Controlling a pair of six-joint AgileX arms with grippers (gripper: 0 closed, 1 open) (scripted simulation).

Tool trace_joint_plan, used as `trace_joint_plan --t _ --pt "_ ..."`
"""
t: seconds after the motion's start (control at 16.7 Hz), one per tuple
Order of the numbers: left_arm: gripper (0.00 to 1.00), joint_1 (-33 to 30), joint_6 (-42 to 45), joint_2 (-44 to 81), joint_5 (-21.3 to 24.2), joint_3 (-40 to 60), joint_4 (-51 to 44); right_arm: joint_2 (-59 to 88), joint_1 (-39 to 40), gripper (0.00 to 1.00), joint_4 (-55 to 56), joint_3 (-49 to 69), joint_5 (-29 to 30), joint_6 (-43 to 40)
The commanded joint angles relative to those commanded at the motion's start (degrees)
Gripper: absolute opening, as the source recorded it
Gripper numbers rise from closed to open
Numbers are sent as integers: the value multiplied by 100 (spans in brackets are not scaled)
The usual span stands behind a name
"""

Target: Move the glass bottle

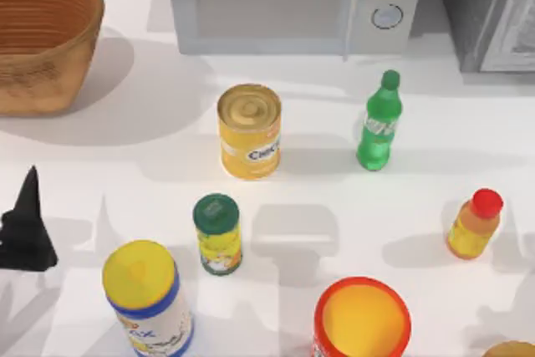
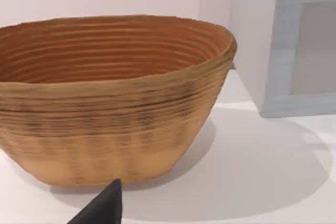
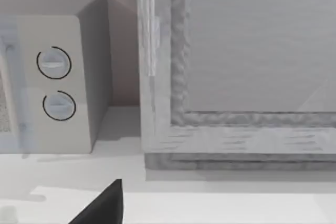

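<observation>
The glass bottle (image 1: 379, 121) is slim, translucent green, with a green cap and a white-and-green label. It stands upright on the white table, right of centre, in front of the microwave's dials. My left gripper (image 1: 28, 223) is a dark shape at the table's far left edge, far from the bottle. In the left wrist view, the left gripper (image 2: 102, 209) points at the basket. A dark tip of my right gripper (image 3: 104, 204) shows in the right wrist view, facing the grey appliance at the back right.
A yellow can (image 1: 249, 131) stands left of the bottle. In front are a green-lidded jar (image 1: 218, 234), a yellow-lidded tub (image 1: 146, 297), a red-rimmed tub (image 1: 361, 320) and a small orange bottle (image 1: 475, 223). A wicker basket (image 1: 42, 39), a microwave (image 1: 284, 2) and a grey appliance (image 1: 493, 6) line the back.
</observation>
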Motion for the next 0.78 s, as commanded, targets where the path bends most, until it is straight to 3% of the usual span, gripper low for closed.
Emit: trace_joint_plan --t 0.78 --pt "100 -2964 41 7470 283 3338 2674 0 0 100 0 0 0 0"
